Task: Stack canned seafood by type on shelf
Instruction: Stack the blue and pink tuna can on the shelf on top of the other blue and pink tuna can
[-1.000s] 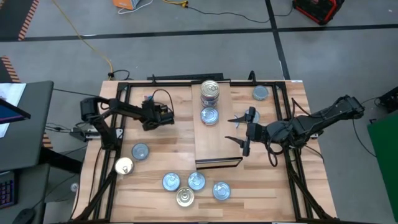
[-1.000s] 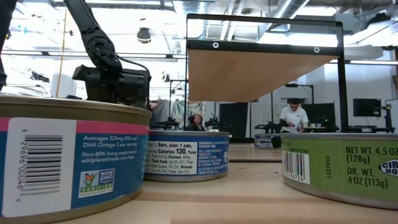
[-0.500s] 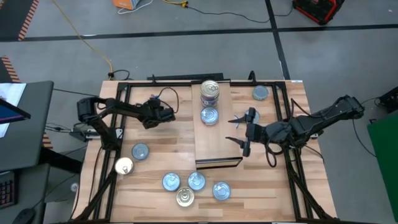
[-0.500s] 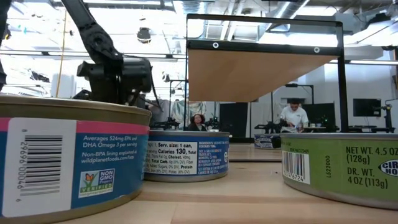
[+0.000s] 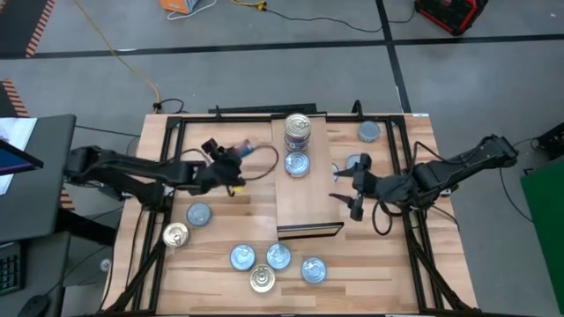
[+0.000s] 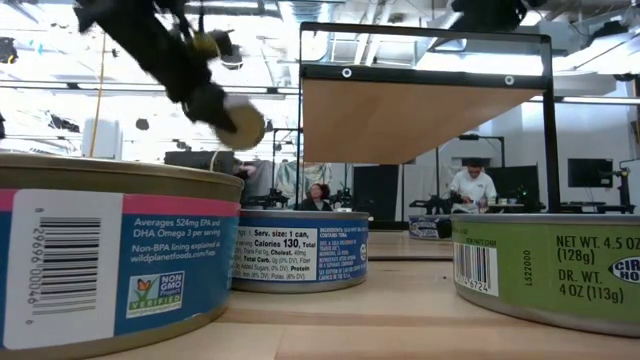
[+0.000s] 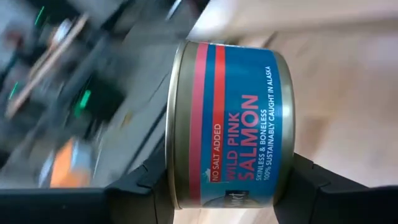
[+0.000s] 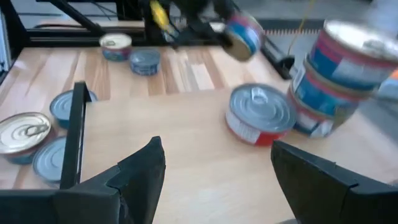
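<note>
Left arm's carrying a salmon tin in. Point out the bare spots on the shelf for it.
The shelf is bare from the single tin to its dark front edge. Its back end is crowded: the tin stack sits just behind that tin. The right gripper hovers open at the shelf's right edge.

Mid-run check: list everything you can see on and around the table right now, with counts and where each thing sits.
Shelf: one, light wood, centre of the table.
Stacked tins: a short stack, blue sides, far end of the shelf.
Single tin: one, silver top, red band, on the shelf just in front of the stack.
Loose tins: four at the near edge of the table, three blue-topped, one gold.
Left-side tins: two, one blue-topped, one gold.
Far right tins: two, grey-blue tops, right of the shelf.
Salmon tin: one, blue and red label, held in the air left of the shelf.
Left gripper: shut on the salmon tin.
Right gripper: open, empty, at the shelf's right edge.
</note>
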You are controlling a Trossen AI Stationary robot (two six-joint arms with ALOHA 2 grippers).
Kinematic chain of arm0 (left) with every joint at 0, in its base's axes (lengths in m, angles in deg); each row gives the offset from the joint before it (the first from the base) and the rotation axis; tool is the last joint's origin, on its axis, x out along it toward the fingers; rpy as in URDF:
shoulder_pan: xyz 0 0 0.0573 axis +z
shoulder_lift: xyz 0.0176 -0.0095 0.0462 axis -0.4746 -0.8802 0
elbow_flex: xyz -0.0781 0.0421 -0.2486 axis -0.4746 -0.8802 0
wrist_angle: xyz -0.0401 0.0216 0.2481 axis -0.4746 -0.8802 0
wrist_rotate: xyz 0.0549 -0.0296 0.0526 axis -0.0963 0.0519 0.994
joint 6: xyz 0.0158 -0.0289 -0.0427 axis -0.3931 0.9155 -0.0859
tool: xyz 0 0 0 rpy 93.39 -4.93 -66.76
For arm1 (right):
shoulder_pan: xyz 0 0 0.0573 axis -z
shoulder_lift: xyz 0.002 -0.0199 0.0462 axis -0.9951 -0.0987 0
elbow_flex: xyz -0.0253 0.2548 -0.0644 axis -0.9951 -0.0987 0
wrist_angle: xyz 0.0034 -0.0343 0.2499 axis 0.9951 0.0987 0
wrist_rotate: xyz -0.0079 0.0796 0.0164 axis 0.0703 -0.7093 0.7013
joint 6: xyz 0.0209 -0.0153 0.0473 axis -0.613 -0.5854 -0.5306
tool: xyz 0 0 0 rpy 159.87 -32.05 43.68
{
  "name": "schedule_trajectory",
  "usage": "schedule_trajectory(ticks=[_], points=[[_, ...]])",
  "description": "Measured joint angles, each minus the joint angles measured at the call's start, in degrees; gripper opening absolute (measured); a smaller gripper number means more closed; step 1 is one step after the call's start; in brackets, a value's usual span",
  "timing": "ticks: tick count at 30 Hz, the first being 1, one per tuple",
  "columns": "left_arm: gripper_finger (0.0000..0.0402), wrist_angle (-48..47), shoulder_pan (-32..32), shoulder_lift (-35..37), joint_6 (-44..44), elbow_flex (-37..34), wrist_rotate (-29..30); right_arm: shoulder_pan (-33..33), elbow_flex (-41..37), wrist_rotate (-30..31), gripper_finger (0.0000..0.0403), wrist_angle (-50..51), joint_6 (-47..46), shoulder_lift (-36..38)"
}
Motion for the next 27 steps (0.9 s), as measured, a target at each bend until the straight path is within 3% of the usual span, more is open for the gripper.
schedule_trajectory(ticks=[3, 9, 17, 25, 27], points=[[0.0192, 3.7, -3.4, 3.8, -11.8, 0.0, -3.3, 0.0, 0.0, 0.0, 0.0317, 0.4, -1.7, -0.6], [0.0189, 12.3, -6.6, 7.2, -28.2, 0.0, -2.4, 1.3, 0.0, 0.3, 0.0317, -0.6, -1.8, -0.3], [0.0195, 22.6, -6.1, 6.2, -40.1, 0.0, -2.0, 4.6, 0.0, 0.5, 0.0317, -2.0, 0.1, -0.5], [0.0192, 37.2, -5.1, 5.8, -51.0, 0.2, -11.2, 10.6, 0.0, 1.2, 0.0317, -5.1, 1.8, -0.5], [0.0193, 36.8, -3.4, 5.2, -51.3, 1.9, -12.6, 11.8, 0.0, 1.0, 0.0317, -5.0, 1.8, -0.5]])
